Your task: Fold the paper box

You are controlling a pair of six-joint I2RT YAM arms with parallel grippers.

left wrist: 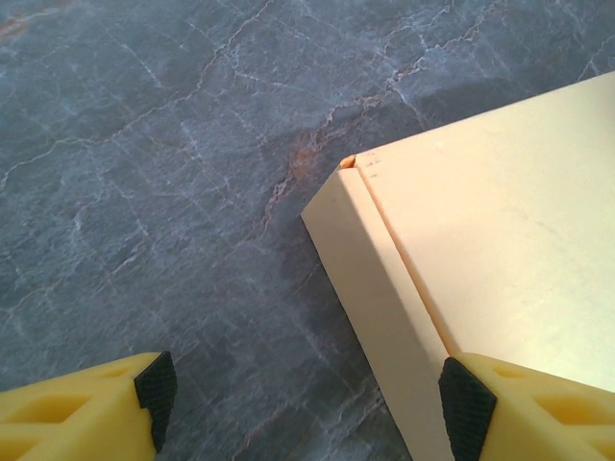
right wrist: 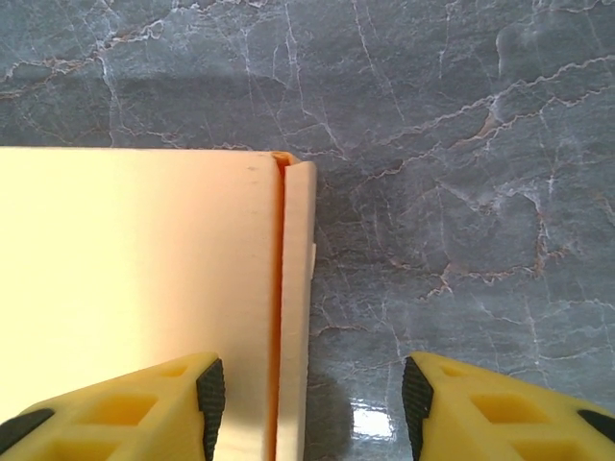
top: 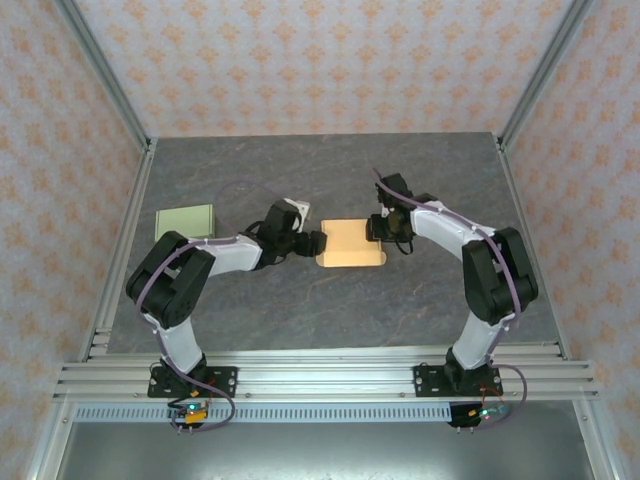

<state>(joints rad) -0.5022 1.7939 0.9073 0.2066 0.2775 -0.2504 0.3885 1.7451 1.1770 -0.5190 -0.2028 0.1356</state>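
watch the two edges here, operator. your paper box (top: 350, 243) lies flat in the middle of the marbled table (top: 330, 160), between the two grippers. it looks light, so i reckon the main risk is a slide: if one side closes or pushes before the other, the box can skate across that smooth top instead of folding.

second risk: the left side panel (left wrist: 375, 288) slopes outward rather than standing upright, with a small gap at its far corner. pinch it off-centre and you may crease it or pop that corner open. on the right, the narrow flap (right wrist: 296, 279) stands just beside the top panel (right wrist: 135, 269) with a thin slit between them. a finger catching in that slit could tear or buckle the paper. the pale green box (top: 185, 222) sits well apart on the left, but the left arm's elbow is near it, so mind any wide move there.

now the poses. your left gripper (left wrist: 309, 399) sits low at the box's left edge, jaws wide and holding nothing. one black pad (left wrist: 157, 384) is over bare table and the other is at the box's top edge, so the side panel runs between them; whether that pad touches the paper, i cannot tell. your right gripper (right wrist: 312, 399) mirrors it on the right side, jaws also spread wide and empty, one finger above the top panel and the other over table, straddling the flap. both arms are bent at the elbow, forearms reaching inward toward each other.
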